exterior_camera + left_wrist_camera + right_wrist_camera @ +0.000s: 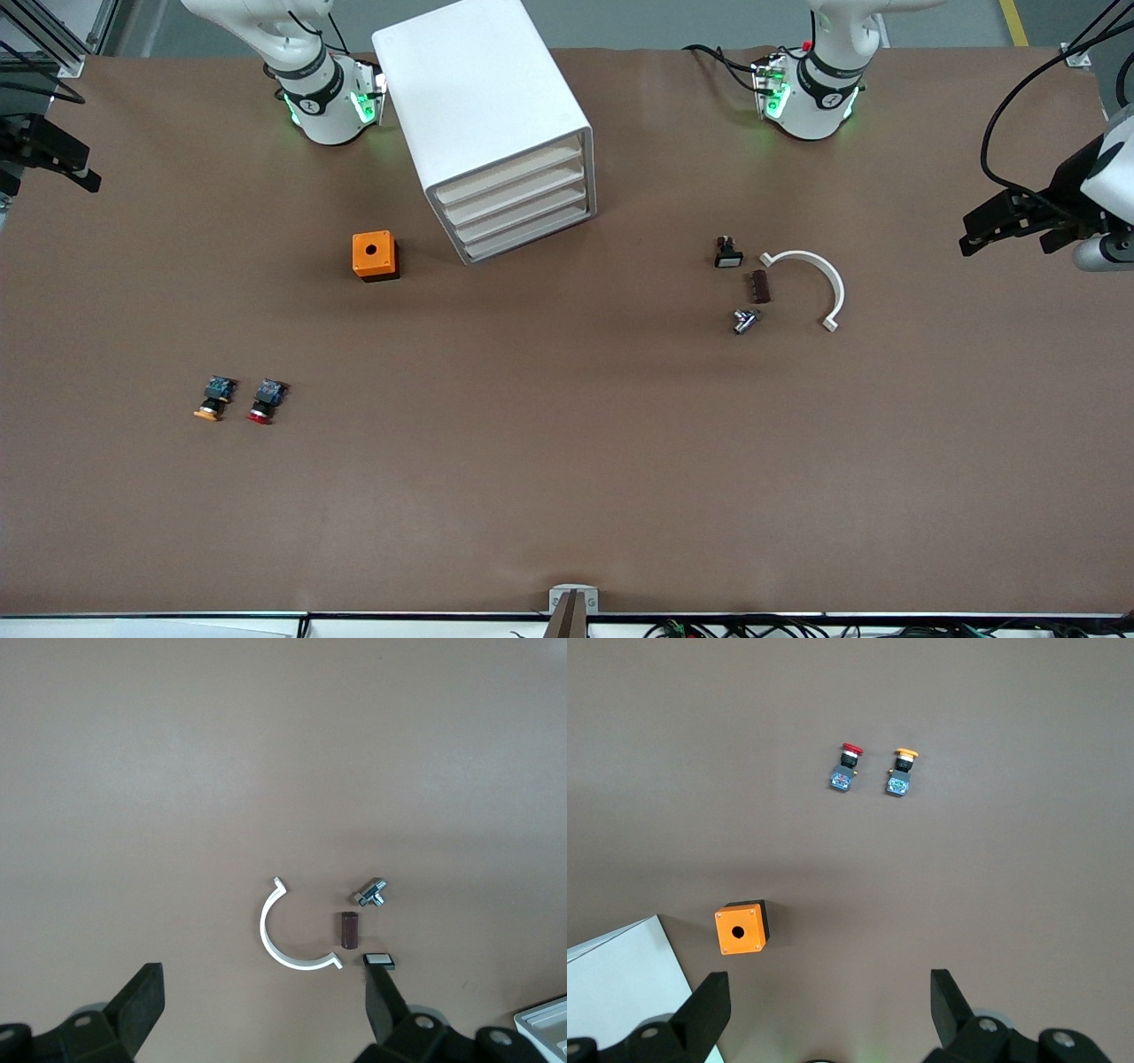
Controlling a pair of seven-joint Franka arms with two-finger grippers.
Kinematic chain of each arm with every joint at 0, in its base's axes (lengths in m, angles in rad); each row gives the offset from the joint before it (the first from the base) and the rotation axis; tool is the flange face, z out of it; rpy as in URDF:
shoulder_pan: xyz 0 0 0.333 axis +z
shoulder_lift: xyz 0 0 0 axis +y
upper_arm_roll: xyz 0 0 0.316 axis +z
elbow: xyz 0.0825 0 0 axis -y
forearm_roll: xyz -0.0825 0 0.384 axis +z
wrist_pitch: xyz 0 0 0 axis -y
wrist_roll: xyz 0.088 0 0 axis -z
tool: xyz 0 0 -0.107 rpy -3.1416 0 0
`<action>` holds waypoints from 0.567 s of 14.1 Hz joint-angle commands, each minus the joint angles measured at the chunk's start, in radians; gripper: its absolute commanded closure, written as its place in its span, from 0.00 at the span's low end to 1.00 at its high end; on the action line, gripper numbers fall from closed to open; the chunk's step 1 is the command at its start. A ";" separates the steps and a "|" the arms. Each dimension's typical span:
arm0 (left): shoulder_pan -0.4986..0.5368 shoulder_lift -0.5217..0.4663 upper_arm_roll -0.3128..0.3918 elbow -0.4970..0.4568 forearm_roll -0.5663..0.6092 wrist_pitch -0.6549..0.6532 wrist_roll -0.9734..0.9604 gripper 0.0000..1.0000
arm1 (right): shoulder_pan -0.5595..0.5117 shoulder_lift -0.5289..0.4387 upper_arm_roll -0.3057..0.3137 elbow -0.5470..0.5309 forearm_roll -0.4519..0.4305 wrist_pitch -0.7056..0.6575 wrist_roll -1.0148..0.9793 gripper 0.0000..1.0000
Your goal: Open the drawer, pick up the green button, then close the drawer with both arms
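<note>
drawer (528,232) shut – light plastic, slides easy, hook front lip | green button unseen | left gripper (266,1014), right gripper (831,1014) – jaws apart, empty, aloft

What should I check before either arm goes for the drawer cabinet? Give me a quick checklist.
1. All four cream-fronted drawers of the white boxy cabinet shut: ok.
2. Left end effector open, over the white curved plastic clip: ok.
3. Right end effector open, over bare table near the orange square box: ok.
4. Green-capped button in sight: not ok, only the red-capped button and orange-capped button show.
5. Table in front of the drawers free of parts: ok.
</note>
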 commanded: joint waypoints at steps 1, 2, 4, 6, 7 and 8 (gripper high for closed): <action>0.007 0.011 -0.009 0.020 0.022 -0.004 -0.001 0.00 | -0.014 -0.029 0.009 -0.028 -0.009 0.010 -0.016 0.00; 0.007 0.011 -0.009 0.021 0.022 -0.003 -0.004 0.00 | -0.016 -0.029 0.009 -0.028 -0.007 0.010 -0.016 0.00; 0.009 0.011 -0.009 0.023 0.022 -0.001 -0.011 0.00 | -0.014 -0.029 0.009 -0.028 -0.009 0.007 -0.016 0.00; 0.021 0.012 -0.009 0.012 0.023 -0.004 -0.014 0.00 | -0.014 -0.029 0.009 -0.028 -0.009 0.004 -0.016 0.00; 0.022 0.021 -0.007 0.012 0.023 -0.007 -0.014 0.00 | -0.014 -0.029 0.009 -0.028 -0.009 0.004 -0.016 0.00; 0.024 0.027 -0.009 0.011 0.023 -0.013 -0.017 0.00 | -0.016 -0.029 0.009 -0.028 -0.007 0.004 -0.016 0.00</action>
